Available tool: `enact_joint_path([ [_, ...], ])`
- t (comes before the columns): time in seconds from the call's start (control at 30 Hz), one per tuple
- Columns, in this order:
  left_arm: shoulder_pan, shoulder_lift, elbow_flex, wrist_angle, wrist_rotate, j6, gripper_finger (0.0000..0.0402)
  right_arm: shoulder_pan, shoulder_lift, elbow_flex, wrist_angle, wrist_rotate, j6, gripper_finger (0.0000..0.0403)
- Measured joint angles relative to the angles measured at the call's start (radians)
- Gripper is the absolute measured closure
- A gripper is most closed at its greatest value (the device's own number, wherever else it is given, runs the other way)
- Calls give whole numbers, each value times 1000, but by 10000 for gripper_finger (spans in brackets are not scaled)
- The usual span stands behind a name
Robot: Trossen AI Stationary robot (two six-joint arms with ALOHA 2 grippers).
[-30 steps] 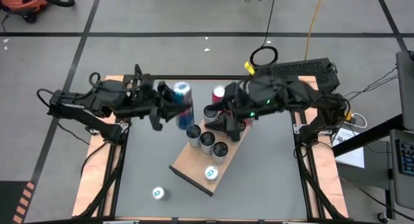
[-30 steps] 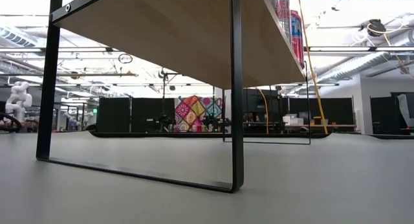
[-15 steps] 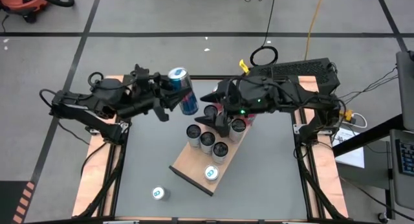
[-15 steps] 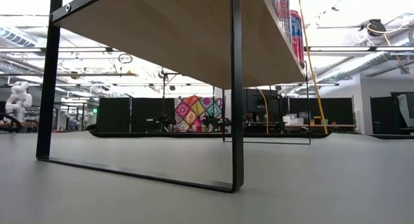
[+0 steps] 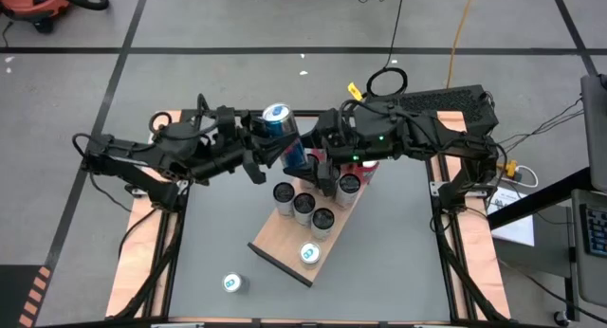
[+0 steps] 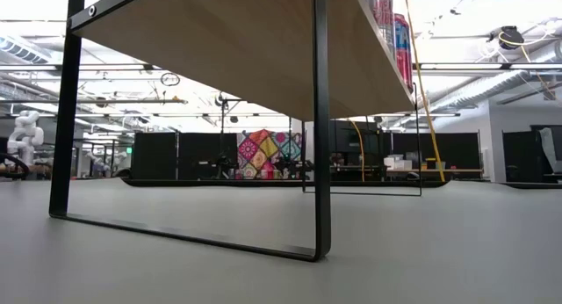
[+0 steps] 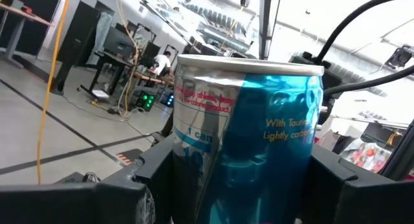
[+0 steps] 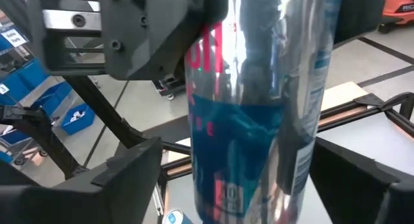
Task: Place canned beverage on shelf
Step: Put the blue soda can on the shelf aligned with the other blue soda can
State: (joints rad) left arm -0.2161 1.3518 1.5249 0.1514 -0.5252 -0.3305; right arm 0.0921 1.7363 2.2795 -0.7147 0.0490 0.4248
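Your left tool (image 5: 268, 154) is clenched on the blue can (image 5: 285, 138), holding it up in the air over the far end of the shelf (image 5: 275, 245), tilted a little. In the left wrist view the can (image 7: 249, 136) fills the space between both fingers (image 7: 139, 185), so the grip looks firm.

Your right tool (image 5: 318, 167) sits just right of the can with its fingers spread — in its own view the can (image 8: 259, 101) stands between them, but you cannot tell whether they touch it. This looks like a handover in mid-air, left to right.

On the shelf, silver cans (image 5: 303, 205) stand in a cluster near the far end, a red can (image 5: 365, 167) lies mostly hidden under the right arm, and one can (image 5: 309, 254) stands near the near end. Another can (image 5: 232, 283) waits on the surface (image 5: 398, 252), near left.

Next, you likely need the right tool to close squarely on the can before the left lets go — then lower it upright onto a bare patch of board, clear of the cluster.
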Motion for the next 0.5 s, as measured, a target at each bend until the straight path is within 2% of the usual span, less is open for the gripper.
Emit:
enact_joint_path([
  [0.5,0,0,0,-4,52,0,175,0,0,0,-1,3,-3,207],
])
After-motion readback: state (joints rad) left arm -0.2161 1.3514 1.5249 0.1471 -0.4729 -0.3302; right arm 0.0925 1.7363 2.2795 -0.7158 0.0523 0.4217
